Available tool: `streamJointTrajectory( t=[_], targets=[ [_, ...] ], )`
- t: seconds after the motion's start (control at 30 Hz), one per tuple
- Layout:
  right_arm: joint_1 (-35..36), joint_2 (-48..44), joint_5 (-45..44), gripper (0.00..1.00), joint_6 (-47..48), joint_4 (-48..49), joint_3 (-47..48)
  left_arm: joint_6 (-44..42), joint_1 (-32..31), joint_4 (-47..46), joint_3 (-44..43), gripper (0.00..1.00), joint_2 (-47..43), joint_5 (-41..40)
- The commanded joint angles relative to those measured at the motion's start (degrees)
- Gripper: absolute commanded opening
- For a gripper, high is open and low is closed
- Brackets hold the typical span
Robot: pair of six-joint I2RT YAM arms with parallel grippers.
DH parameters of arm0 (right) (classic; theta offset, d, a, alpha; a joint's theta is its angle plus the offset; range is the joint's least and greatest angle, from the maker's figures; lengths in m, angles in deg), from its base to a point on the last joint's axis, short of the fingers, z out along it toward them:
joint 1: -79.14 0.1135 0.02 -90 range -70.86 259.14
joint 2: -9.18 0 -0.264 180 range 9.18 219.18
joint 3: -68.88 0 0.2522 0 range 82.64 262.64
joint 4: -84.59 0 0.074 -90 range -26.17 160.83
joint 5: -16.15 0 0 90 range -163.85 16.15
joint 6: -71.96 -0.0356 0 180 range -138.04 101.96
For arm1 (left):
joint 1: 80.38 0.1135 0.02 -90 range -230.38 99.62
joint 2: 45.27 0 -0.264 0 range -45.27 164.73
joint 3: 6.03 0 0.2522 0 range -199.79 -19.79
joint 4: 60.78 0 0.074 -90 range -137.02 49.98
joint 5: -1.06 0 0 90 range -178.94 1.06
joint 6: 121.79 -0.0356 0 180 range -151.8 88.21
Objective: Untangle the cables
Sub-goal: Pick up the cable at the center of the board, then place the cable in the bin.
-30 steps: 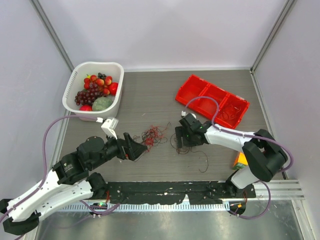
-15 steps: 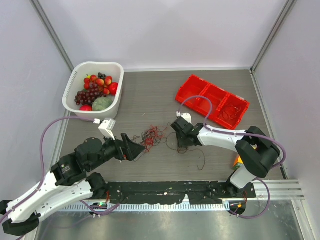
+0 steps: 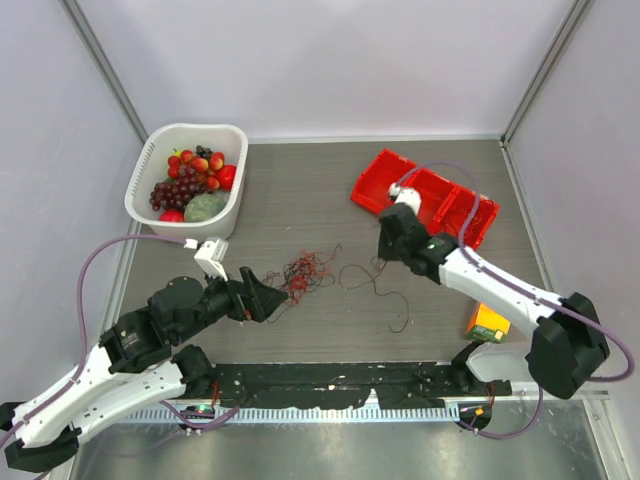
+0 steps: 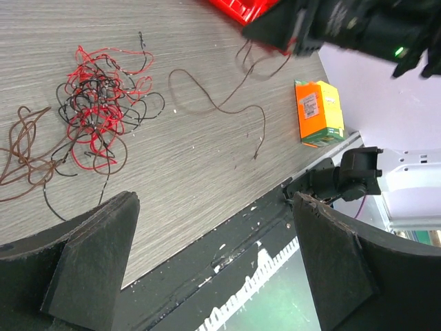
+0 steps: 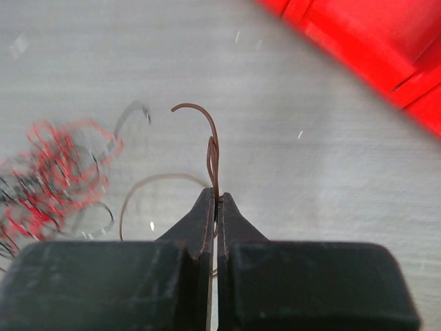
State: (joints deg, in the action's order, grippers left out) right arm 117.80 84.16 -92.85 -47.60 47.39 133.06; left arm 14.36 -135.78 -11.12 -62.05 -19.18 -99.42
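The cables (image 3: 307, 270) lie as a small red and black tangle in the middle of the table, also seen in the left wrist view (image 4: 100, 110) and blurred at the left of the right wrist view (image 5: 55, 165). My right gripper (image 3: 384, 260) (image 5: 216, 200) is shut on a thin brown wire (image 5: 213, 152) that loops up past its tips. The remainder of that brown wire (image 3: 403, 308) (image 4: 220, 103) trails over the table, apart from the tangle. My left gripper (image 3: 276, 290) (image 4: 215, 200) is open, just left of the tangle, holding nothing.
A white basket (image 3: 236, 190) of fruit stands at the back left. A red compartment tray (image 3: 385, 178) (image 5: 372, 48) lies at the back right, behind my right gripper. An orange box (image 3: 487, 322) (image 4: 319, 110) sits near the right front edge.
My right gripper has shut on the brown wire and moved right and back toward the red tray, drawing the wire away from the tangle. The left arm has hardly moved.
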Motion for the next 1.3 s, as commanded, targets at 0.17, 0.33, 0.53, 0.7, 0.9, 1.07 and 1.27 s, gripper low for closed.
streamJointTrajectory(
  t=[0.17,0.33,0.53,0.7,0.9,1.07,1.27],
  targets=[
    [-13.33,-3.00,0.11,0.01,7.41,3.84,14.79,0.08,0.11,0.05,-0.10,0.97,-1.56,-1.82],
    [-19.31,0.34,1.77,0.01,8.38,4.72,25.93,-0.10,0.20,1.01,-0.54,0.97,-2.18,-2.17],
    [-24.75,4.20,4.24,0.01,9.26,4.02,40.36,-1.41,0.20,1.80,-1.95,0.97,-1.74,-2.88],
    [-28.72,8.68,5.03,0.01,9.52,1.56,54.23,-2.56,0.11,2.59,-2.91,0.98,-0.51,-2.88],
    [-31.09,14.40,4.06,0.01,10.75,1.73,63.05,-2.47,0.20,2.60,-2.92,0.98,-0.42,-3.05],
    [-32.94,17.65,4.68,0.01,10.84,2.08,69.36,-2.73,0.11,3.12,-3.79,0.98,0.45,-3.23],
    [-35.31,21.78,8.70,0.01,8.47,0.51,76.32,-3.17,0.11,2.51,-4.50,0.98,2.12,-3.14]
  ],
)
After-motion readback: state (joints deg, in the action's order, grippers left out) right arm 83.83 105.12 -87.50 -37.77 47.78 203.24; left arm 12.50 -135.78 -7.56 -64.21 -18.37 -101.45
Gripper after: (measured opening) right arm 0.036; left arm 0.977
